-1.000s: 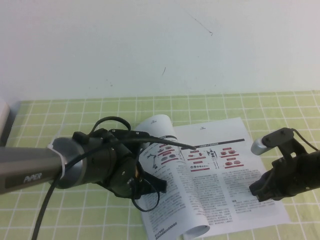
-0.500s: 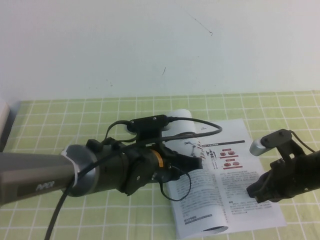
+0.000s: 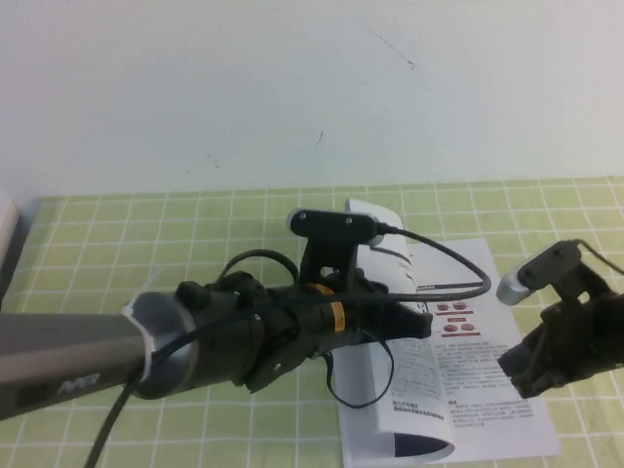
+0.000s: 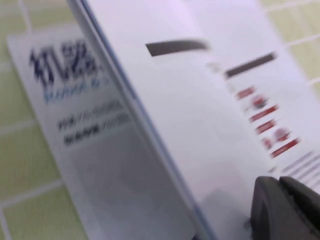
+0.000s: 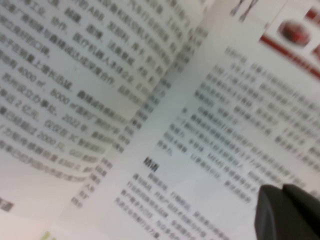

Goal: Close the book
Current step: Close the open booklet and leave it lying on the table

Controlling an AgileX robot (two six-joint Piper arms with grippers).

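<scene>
A thin white booklet [image 3: 483, 395] lies on the green checked mat [image 3: 117, 244], with printed text and red figures on its right page. Its left pages [image 3: 382, 229] are lifted and curl upward over the spine. My left gripper [image 3: 417, 325] is shut and pushes against these raised pages from the left. The left wrist view has the shut fingers [image 4: 282, 207] against the white page [image 4: 200, 100], with the cover's blue lettering [image 4: 75, 90] beside it. My right gripper [image 3: 517, 369] is shut, its tip resting on the right page. In the right wrist view its fingers [image 5: 287, 212] touch the text page [image 5: 150, 125].
A white wall [image 3: 292, 88] rises behind the mat. A pale object [image 3: 6, 239] shows at the far left edge. The left arm's cable [image 3: 439, 263] loops over the booklet. Bare mat lies to the left and front left.
My left arm has swept to the right, carrying the booklet's left pages from partly raised to standing curled over the spine. My right gripper has shifted slightly to the right on the right page.
</scene>
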